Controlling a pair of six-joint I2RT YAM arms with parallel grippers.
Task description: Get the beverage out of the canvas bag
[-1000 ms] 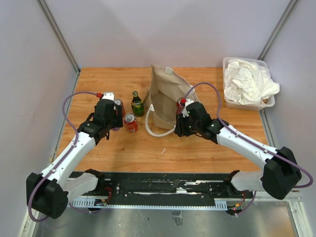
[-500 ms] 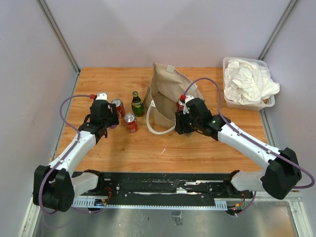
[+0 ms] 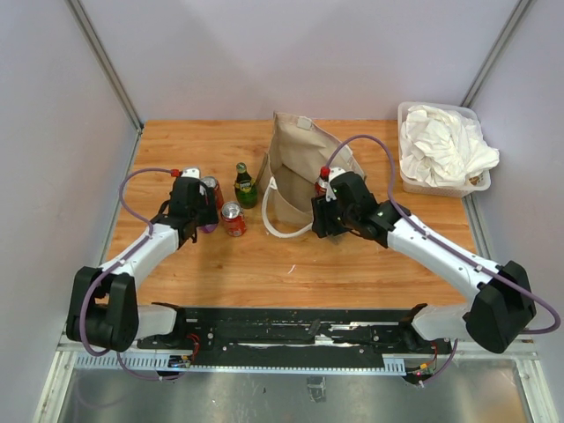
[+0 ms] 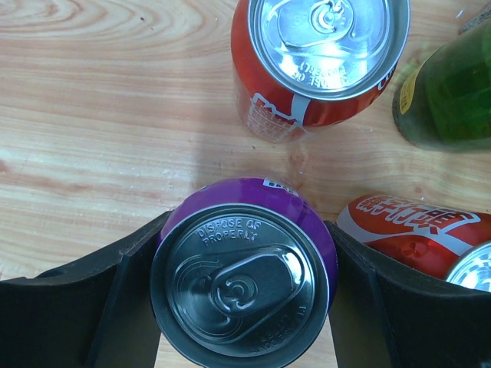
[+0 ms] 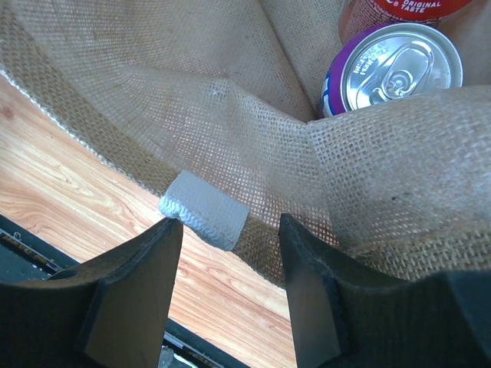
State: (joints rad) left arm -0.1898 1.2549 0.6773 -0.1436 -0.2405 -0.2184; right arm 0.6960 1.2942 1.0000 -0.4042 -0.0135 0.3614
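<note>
On the wooden table [image 3: 352, 264]: 2 red aluminium drink cans [image 4: 322, 69] [image 4: 414, 230], 1 green glass bottle [image 4: 449, 84], 1 purple aluminium can [image 4: 245, 284]. Inside the 1 tan-brown canvas bag [image 5: 192, 92]: 1 further purple can [image 5: 393, 67] and 1 red-labelled container [image 5: 406, 8], kind unclear. 1 clear plastic bin [image 3: 414, 185] of white cloth.

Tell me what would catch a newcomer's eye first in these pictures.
The tan bag stands open at mid-table. The right gripper is open at its near rim, and a purple can sits inside. Left of the bag, the left gripper clasps a second purple can, which stands beside two red cans and a green bottle.
</note>
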